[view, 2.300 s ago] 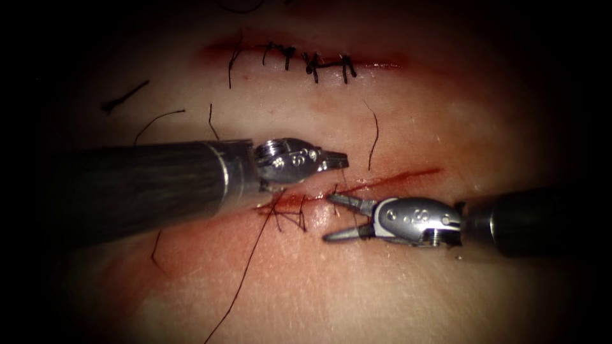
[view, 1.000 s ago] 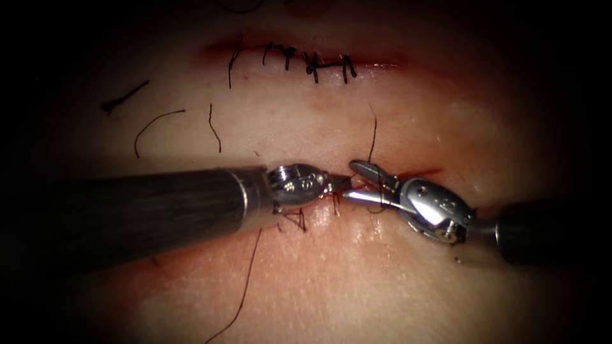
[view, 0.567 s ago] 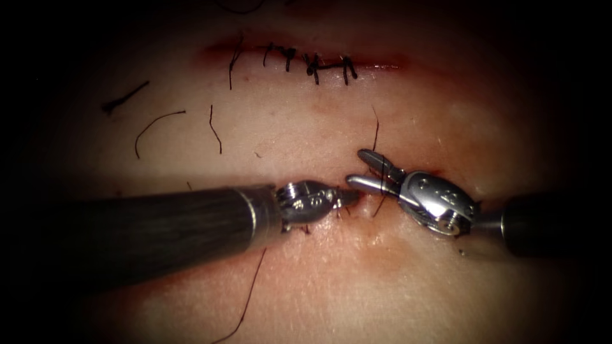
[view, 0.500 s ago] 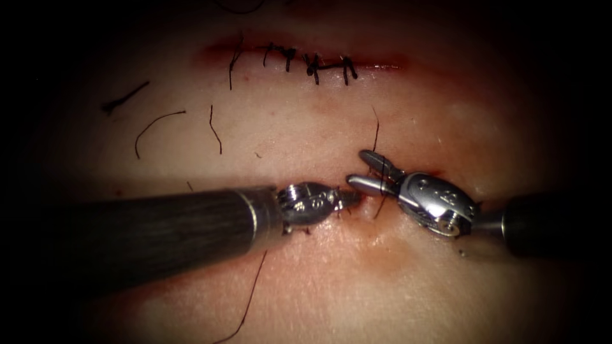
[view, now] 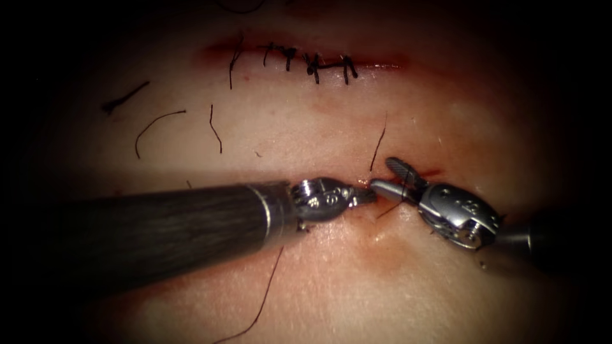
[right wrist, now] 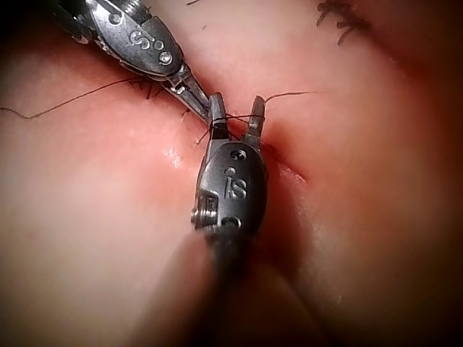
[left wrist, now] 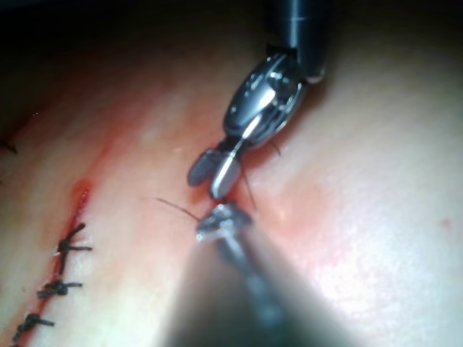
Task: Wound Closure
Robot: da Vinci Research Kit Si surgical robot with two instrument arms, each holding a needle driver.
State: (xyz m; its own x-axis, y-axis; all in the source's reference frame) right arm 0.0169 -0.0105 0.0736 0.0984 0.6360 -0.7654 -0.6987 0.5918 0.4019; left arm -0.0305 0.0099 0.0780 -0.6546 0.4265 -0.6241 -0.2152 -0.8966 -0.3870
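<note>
My left tool reaches in from the left and lies along the lower cut in the tissue. Its jaws are shut on the thread at the cut. A short strand of thread rises from there, on the far side of the cut. My right tool comes in from the right with its jaws open, tips almost touching the left tool's tip. A strand of thread crosses between the open right jaws, which grip nothing. The left tool sits just beside them.
A second cut higher up is closed with several dark stitches. Loose cut ends of thread lie on the tissue at upper left. A long thread tail trails down from under the left shaft. Red fluid stains the tissue around the lower cut.
Both tools have shifted right along the lower cut. The left shaft now covers the earlier stitches. The right tool rose from below the cut and keeps its open jaws around the thread strand.
</note>
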